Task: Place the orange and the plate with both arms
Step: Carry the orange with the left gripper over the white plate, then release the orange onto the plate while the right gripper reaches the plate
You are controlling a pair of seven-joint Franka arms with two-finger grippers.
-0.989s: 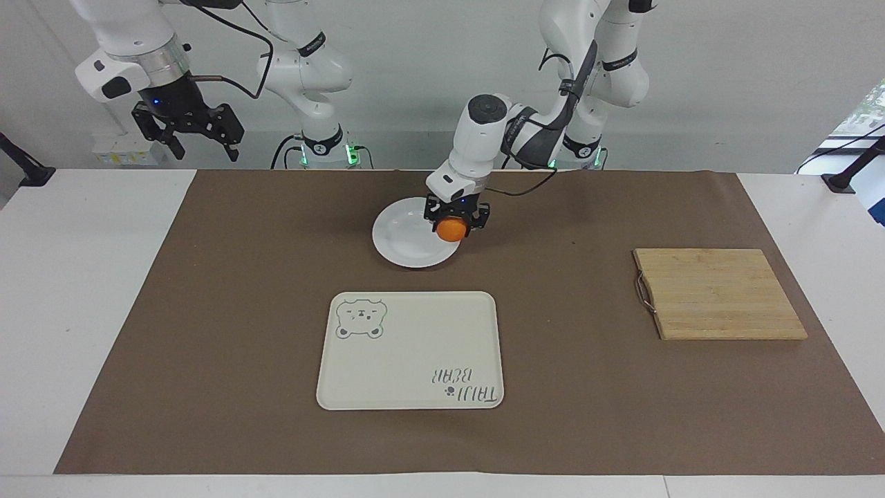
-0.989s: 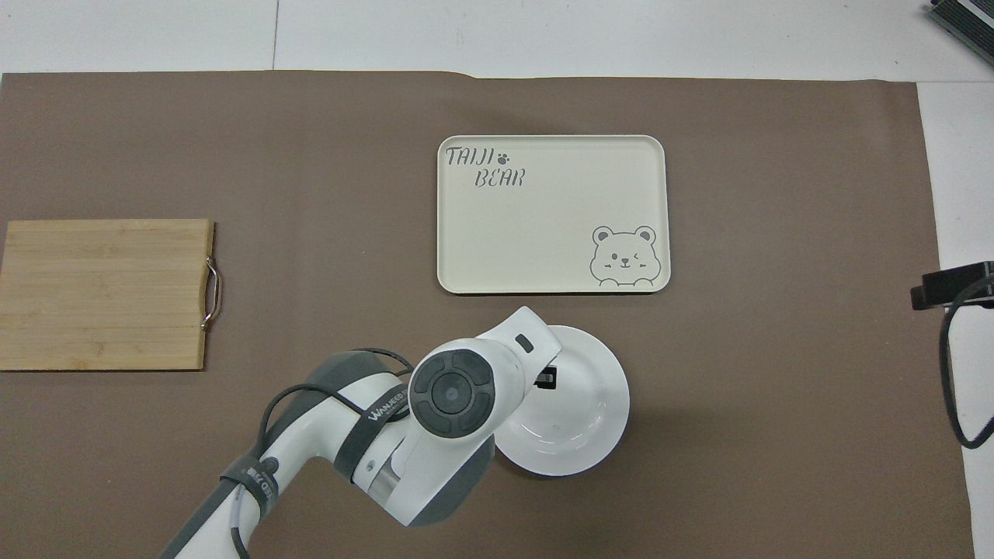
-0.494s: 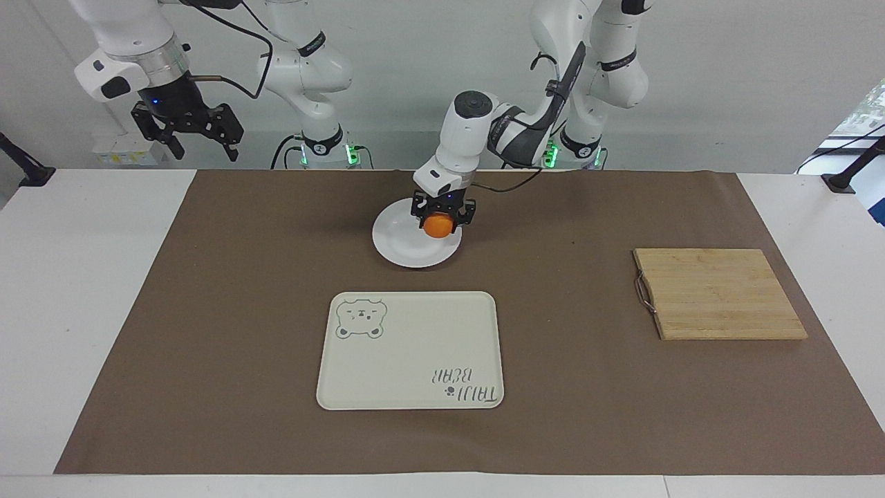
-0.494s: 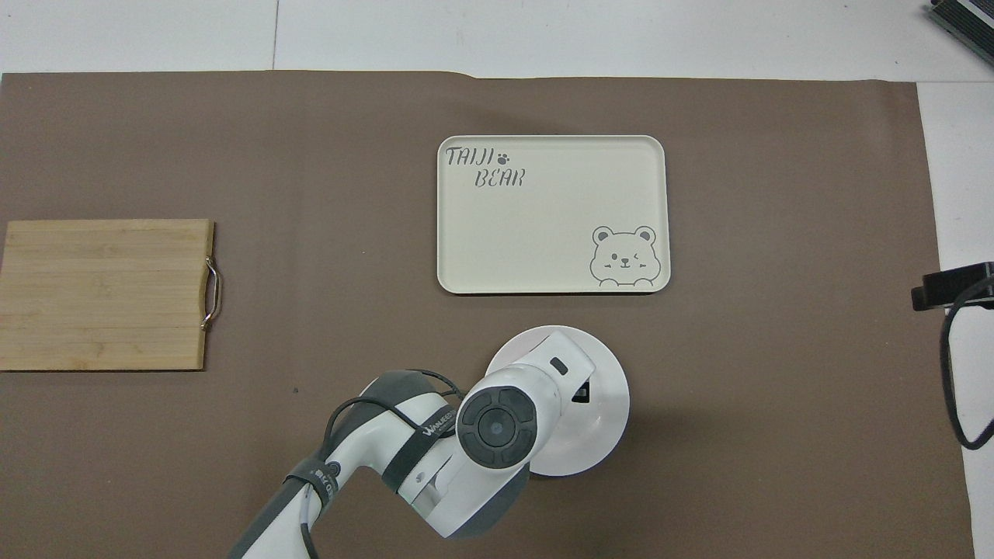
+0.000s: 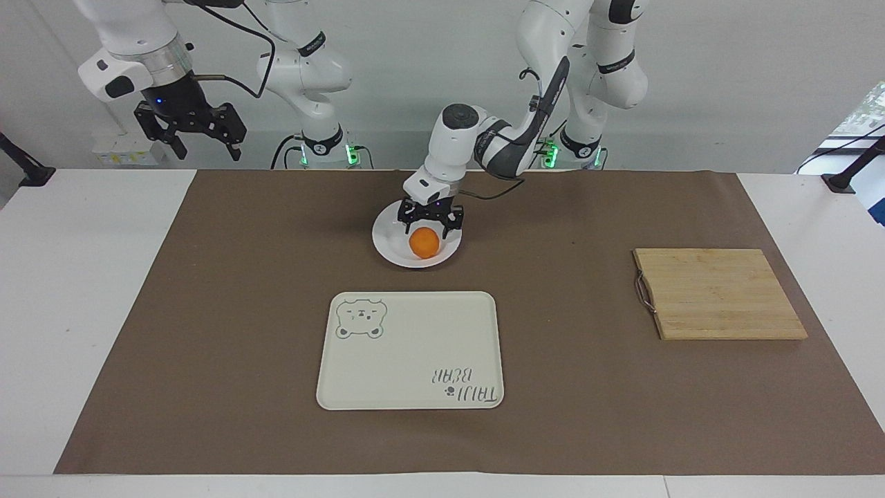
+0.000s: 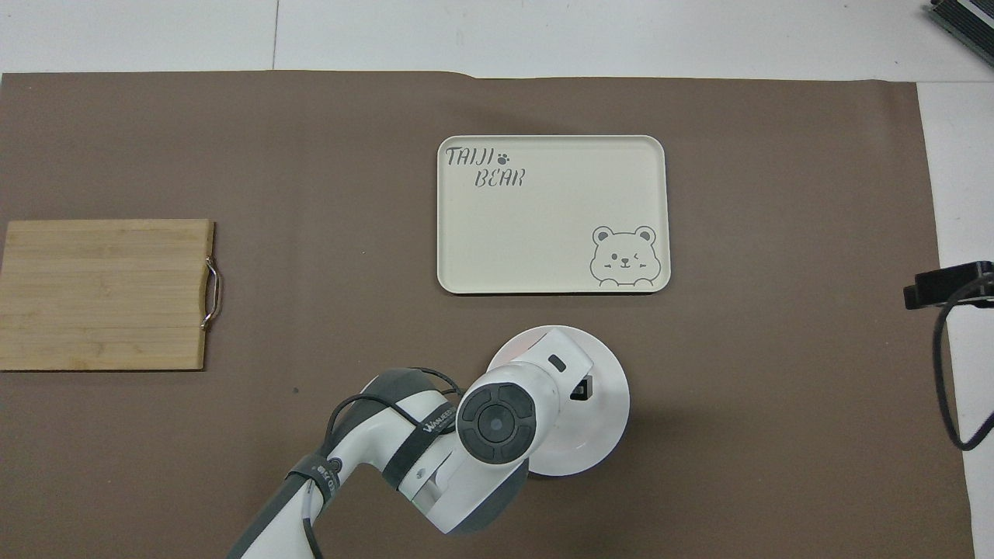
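The orange [image 5: 424, 244] rests on the white plate [image 5: 390, 243], on the side toward the left arm's end. My left gripper [image 5: 428, 231] is open just above the orange, fingers spread to either side of it and clear of it. In the overhead view the left arm covers the orange and part of the plate [image 6: 606, 419]. My right gripper [image 5: 197, 138] is open and empty, and waits raised over the table's edge at the right arm's end.
A cream rectangular tray with a bear drawing [image 5: 415, 346] [image 6: 543, 217] lies farther from the robots than the plate. A wooden cutting board [image 5: 719, 294] [image 6: 105, 293] lies toward the left arm's end. A brown mat [image 5: 207, 311] covers the table.
My left gripper carried the orange over the plate, opened and let it go. The orange now lies on the plate. The right arm barely moved.
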